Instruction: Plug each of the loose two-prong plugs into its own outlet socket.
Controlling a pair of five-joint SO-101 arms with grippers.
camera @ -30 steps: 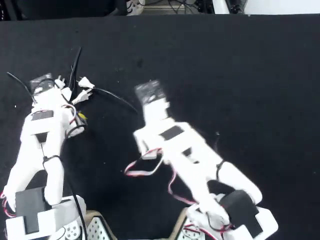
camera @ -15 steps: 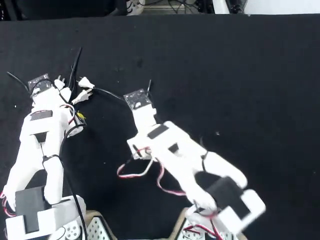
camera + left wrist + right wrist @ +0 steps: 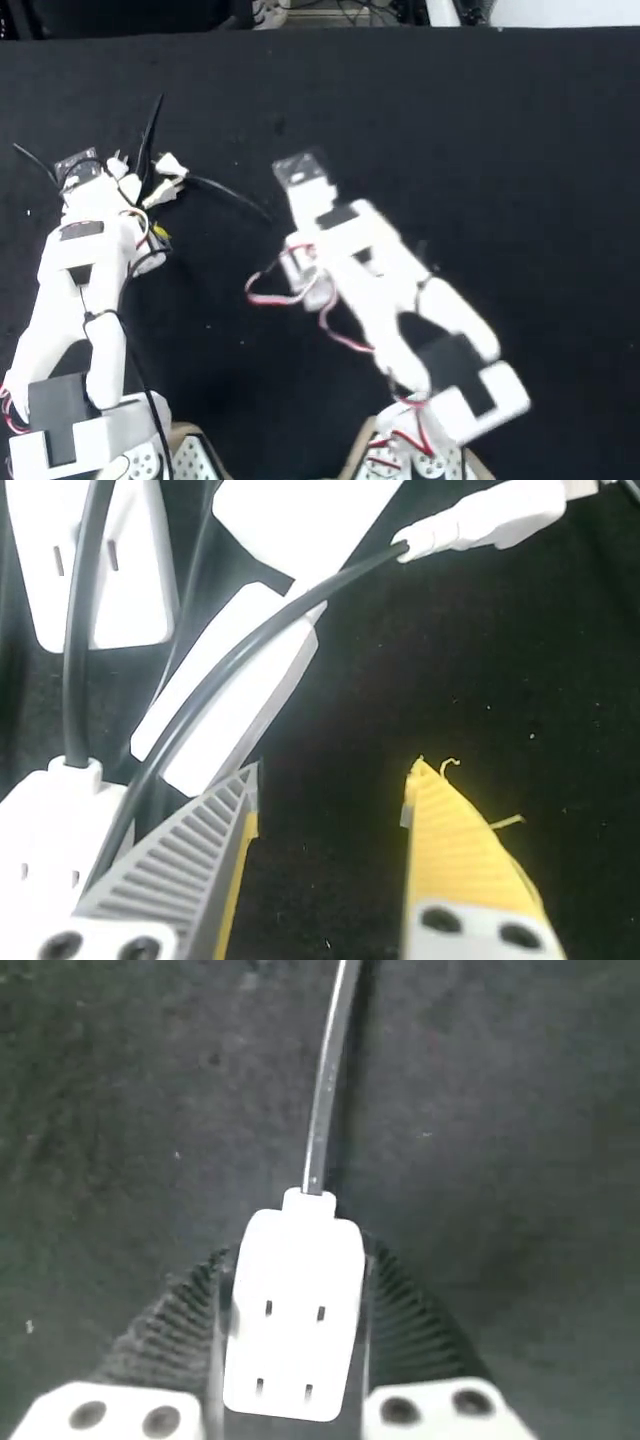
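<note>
Beside parted left end effector (image 3: 335, 770), cable (image 3: 250, 648) across sockets (image 3: 235, 715); right end effector (image 3: 295, 1258) clamped on outlet (image 3: 292, 1330).

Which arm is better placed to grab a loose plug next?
Left. The left pincer is open and empty, with a white plug lying ahead of it. The right pincer is shut on an outlet socket, so it is busy.

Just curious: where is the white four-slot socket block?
Right wrist view: the white four-slot socket block sits clamped in the right pincer, above the black tabletop.
</note>
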